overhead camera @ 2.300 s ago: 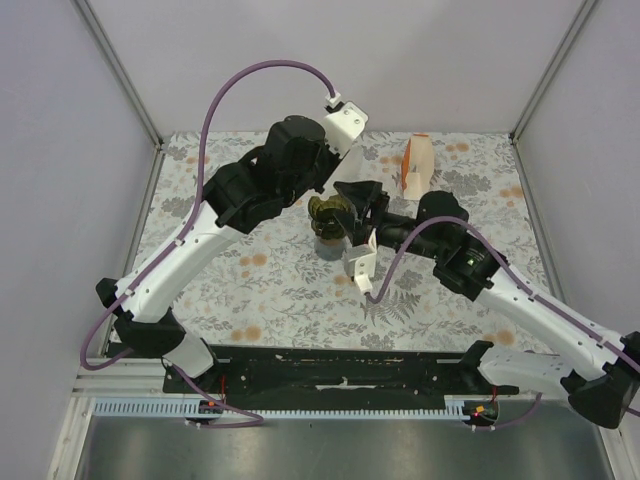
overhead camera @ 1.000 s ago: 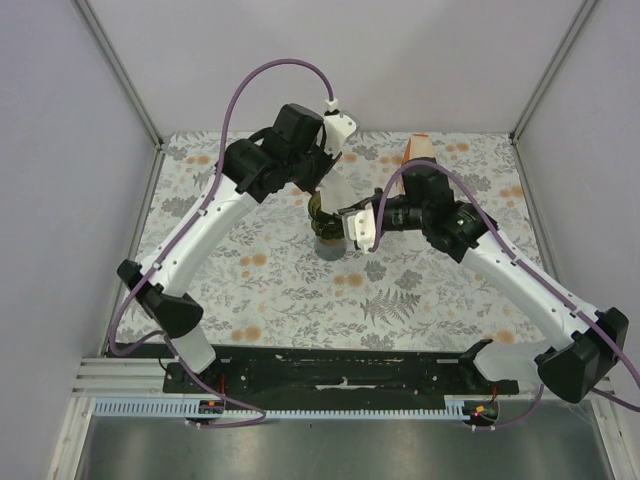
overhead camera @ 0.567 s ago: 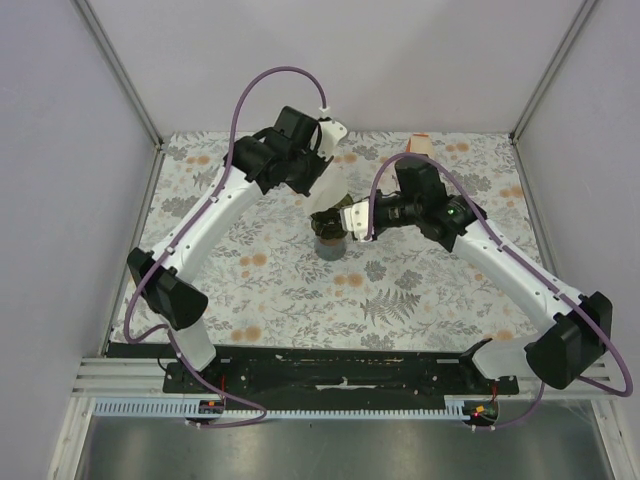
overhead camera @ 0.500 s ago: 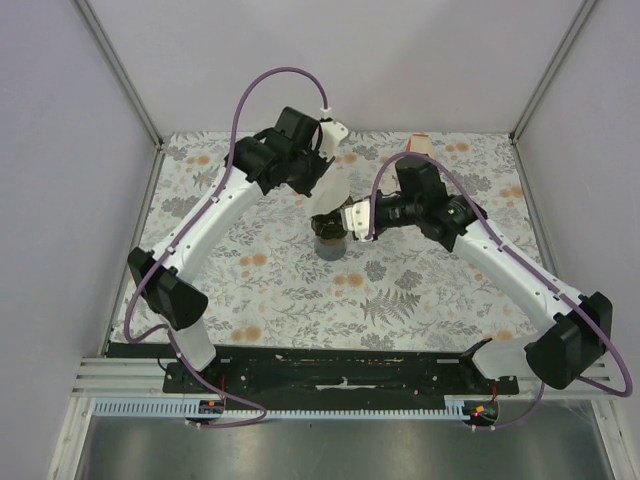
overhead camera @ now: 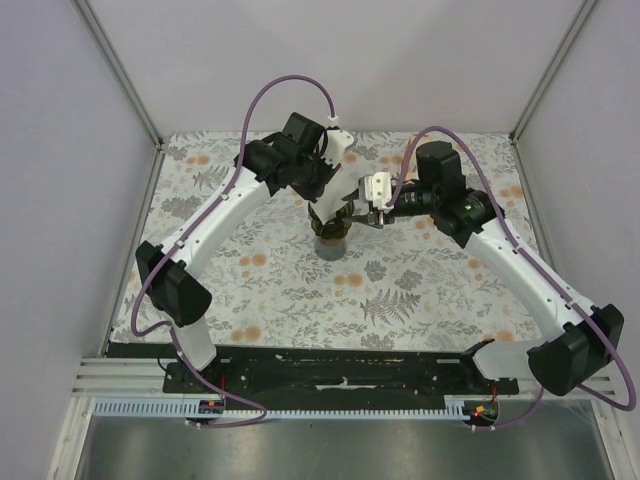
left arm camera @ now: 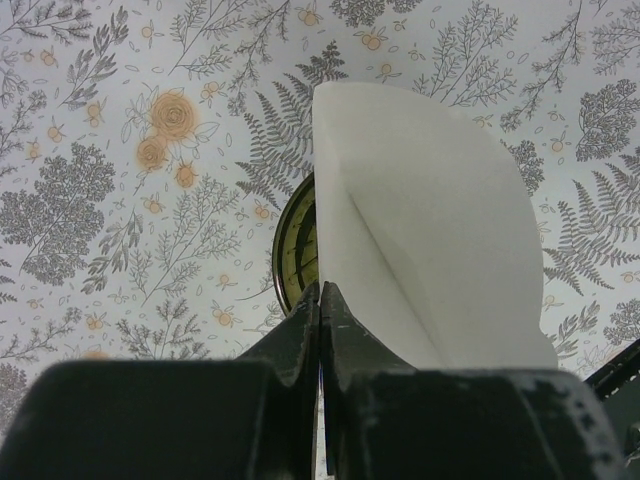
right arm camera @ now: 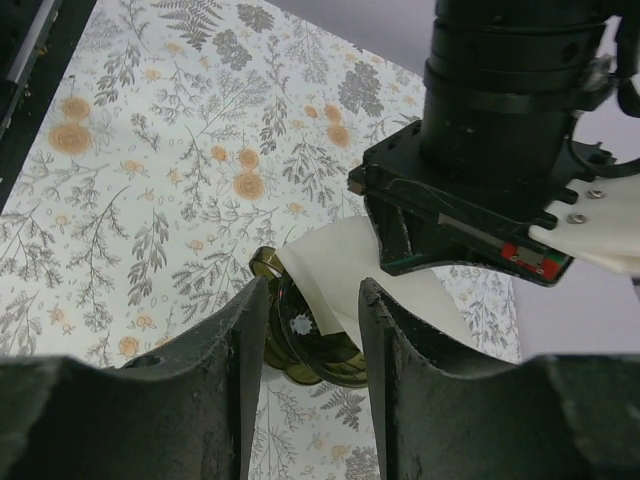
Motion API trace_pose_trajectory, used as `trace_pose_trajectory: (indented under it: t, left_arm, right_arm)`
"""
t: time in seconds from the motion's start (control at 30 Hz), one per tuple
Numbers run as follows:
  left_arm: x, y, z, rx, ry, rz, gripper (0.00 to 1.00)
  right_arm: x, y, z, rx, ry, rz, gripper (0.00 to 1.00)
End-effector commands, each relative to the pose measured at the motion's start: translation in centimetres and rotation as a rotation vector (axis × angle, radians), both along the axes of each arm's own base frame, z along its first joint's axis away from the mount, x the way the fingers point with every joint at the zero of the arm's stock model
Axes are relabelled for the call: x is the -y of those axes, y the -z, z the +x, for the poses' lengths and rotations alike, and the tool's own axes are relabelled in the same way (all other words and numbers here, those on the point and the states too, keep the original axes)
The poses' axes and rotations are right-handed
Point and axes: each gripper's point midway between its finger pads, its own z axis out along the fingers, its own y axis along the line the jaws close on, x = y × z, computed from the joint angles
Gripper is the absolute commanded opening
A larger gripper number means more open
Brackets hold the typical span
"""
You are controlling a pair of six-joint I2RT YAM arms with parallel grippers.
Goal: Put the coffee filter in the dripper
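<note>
My left gripper [overhead camera: 322,198] is shut on the edge of the coffee filter [overhead camera: 325,212], a white paper cone held tilted. The filter's lower end reaches into the mouth of the olive-green dripper [overhead camera: 333,232]. In the left wrist view the shut gripper [left arm camera: 320,288] pinches the filter [left arm camera: 430,220], and the dripper's rim [left arm camera: 298,250] shows beside it. My right gripper [overhead camera: 358,212] is open and empty, just right of the dripper. In the right wrist view the open gripper [right arm camera: 305,300] frames the dripper [right arm camera: 320,345] and the filter [right arm camera: 335,255] without touching them.
The dripper stands on a short grey cylinder [overhead camera: 330,250] mid-table on the flowered cloth [overhead camera: 280,290]. The left arm's black wrist [right arm camera: 490,130] hangs close beside the right gripper. Grey walls enclose the table on three sides.
My right gripper has come down a little, still close to the dripper. My left gripper has brought the filter down onto the dripper's mouth.
</note>
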Motion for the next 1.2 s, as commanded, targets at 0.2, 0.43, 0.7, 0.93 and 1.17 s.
trace_pose_trajectory:
  t: [0.2, 0.43, 0.7, 0.93, 1.17]
  left_arm:
    - [1.2, -1.6, -0.2, 0.021, 0.036, -0.064, 0.2]
    - [1.0, -2.6, -0.2, 0.041, 0.029, -0.066, 0.34]
    - [0.9, -4.0, -0.2, 0.056, 0.009, -0.101, 0.45]
    - [0.7, -5.0, -0.2, 0.041, -0.022, -0.155, 0.48]
    - [-0.2, -5.3, -0.4, -0.005, -0.063, -0.218, 0.57]
  right_arm:
    - [-0.2, -5.2, 1.6, -0.186, 0.131, 0.143, 0.47]
    - [-0.6, -3.5, 3.9, -0.312, 0.233, 0.136, 0.39]
    - [-0.6, -0.4, 6.2, -0.356, 0.335, 0.104, 0.24]
    - [-1.5, 3.6, 7.3, -0.341, 0.383, 0.003, 0.14]
    - [-2.5, 6.2, 7.3, -0.331, 0.387, -0.076, 0.1]
